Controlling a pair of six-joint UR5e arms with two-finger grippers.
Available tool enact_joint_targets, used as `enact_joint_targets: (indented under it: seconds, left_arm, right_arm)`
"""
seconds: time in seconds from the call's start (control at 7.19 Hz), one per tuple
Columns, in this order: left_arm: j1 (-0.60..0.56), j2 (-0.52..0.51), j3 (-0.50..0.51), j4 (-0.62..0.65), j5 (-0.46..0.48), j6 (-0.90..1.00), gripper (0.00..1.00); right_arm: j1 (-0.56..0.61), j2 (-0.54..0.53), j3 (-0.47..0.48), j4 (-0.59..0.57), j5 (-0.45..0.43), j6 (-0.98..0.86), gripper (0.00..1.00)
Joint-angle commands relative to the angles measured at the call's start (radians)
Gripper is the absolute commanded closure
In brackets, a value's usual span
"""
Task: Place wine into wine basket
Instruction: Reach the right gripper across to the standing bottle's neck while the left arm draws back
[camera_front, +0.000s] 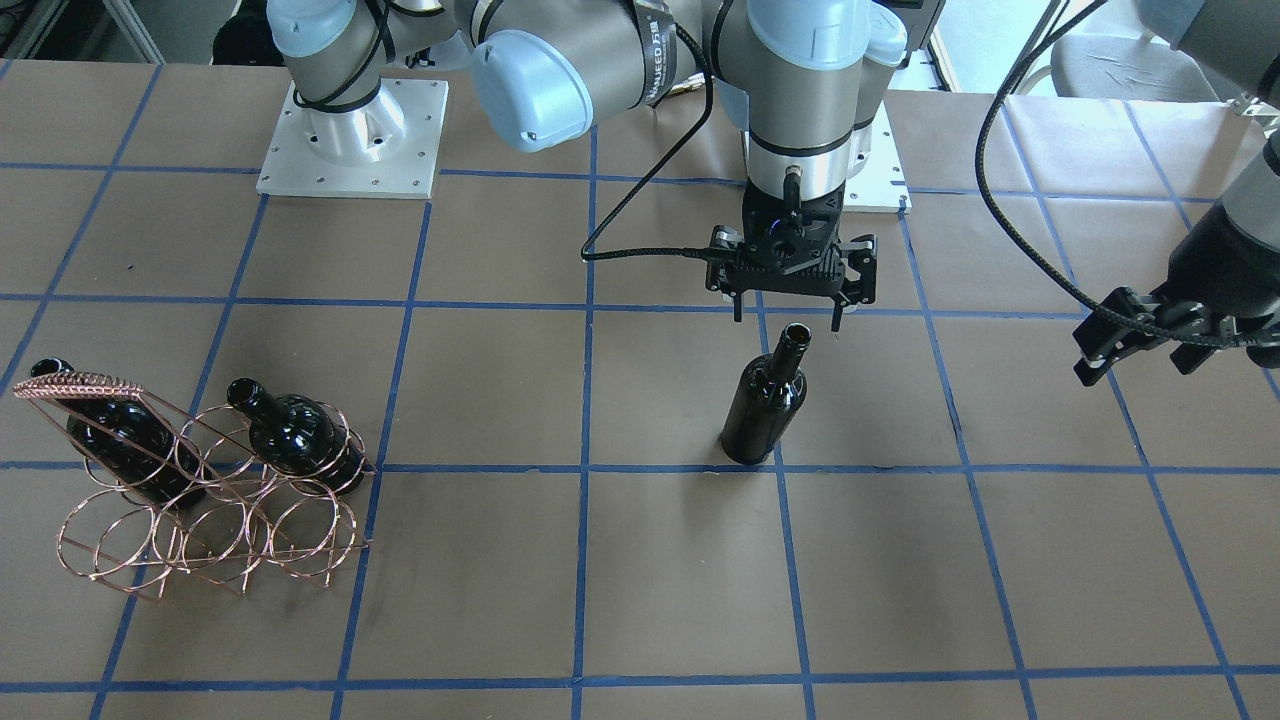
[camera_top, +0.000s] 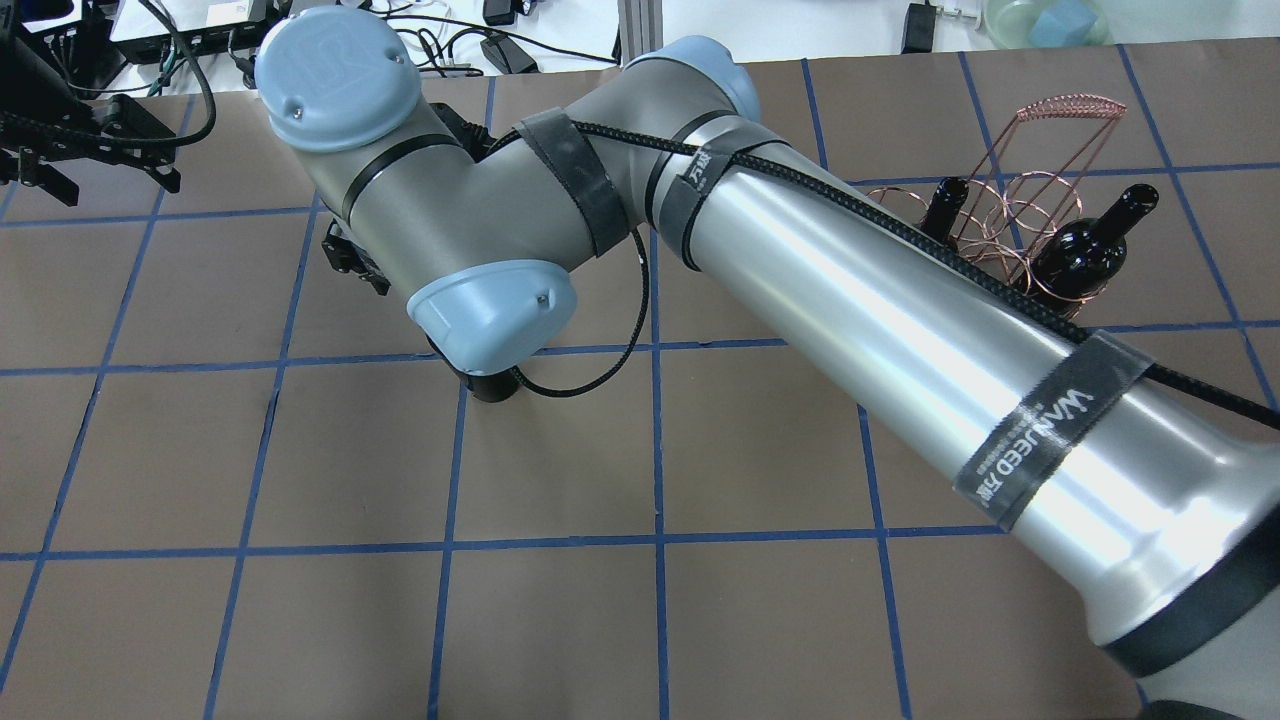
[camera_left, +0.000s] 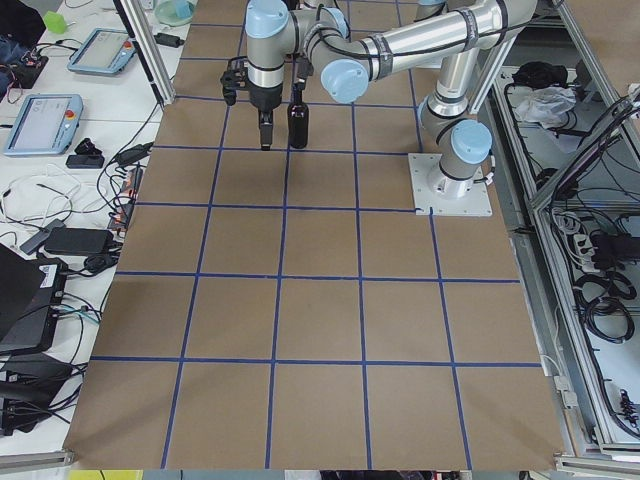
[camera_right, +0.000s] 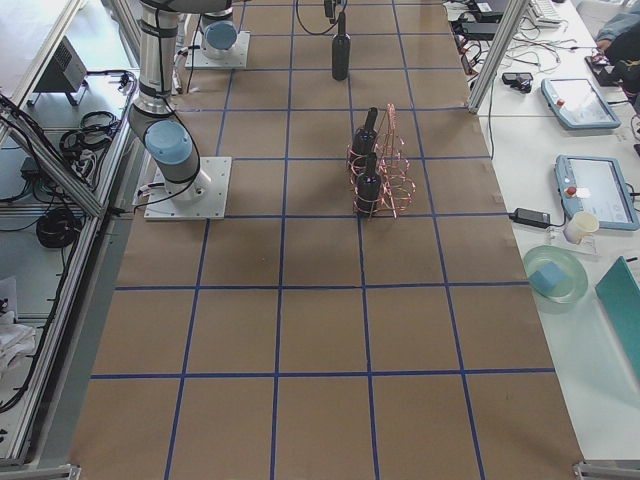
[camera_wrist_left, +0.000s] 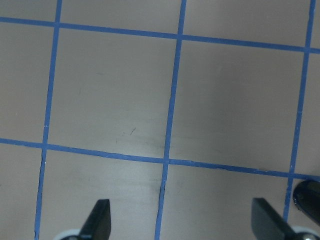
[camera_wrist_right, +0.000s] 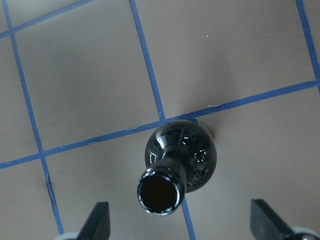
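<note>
A black glossy wine bottle (camera_front: 765, 405) stands upright on the brown table, left of centre in the overhead view. My right gripper (camera_front: 786, 318) is open and hangs just above its mouth, touching nothing. In the right wrist view the bottle (camera_wrist_right: 177, 162) sits between the open fingertips (camera_wrist_right: 97, 220). The copper wire wine basket (camera_front: 200, 500) stands far to my right and holds two look-alike bottles (camera_front: 120, 430) (camera_front: 295, 430). My left gripper (camera_front: 1145, 360) is open and empty over bare table at my far left.
The right arm (camera_top: 880, 300) crosses the table diagonally in the overhead view and hides most of the standing bottle there. The basket (camera_top: 1010, 220) shows beyond it at the far right. Blue tape lines grid the table (camera_front: 500, 600).
</note>
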Motion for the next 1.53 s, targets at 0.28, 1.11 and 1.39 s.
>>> enact_joint_targets:
  seconds: [0.28,1.11,1.39]
  left_arm:
    - [0.0,-0.003,-0.005,0.008,-0.017,0.003,0.0]
    - [0.0,-0.008,-0.005,0.01,-0.023,0.003,0.0]
    - [0.0,-0.008,-0.005,0.01,-0.023,0.003,0.0]
  right_arm:
    - [-0.026,0.018,0.0,-0.031,-0.026,-0.028,0.14]
    - [-0.023,0.015,0.0,-0.032,-0.006,0.038,0.22]
    - [-0.023,0.02,0.0,-0.05,0.008,0.042,0.28]
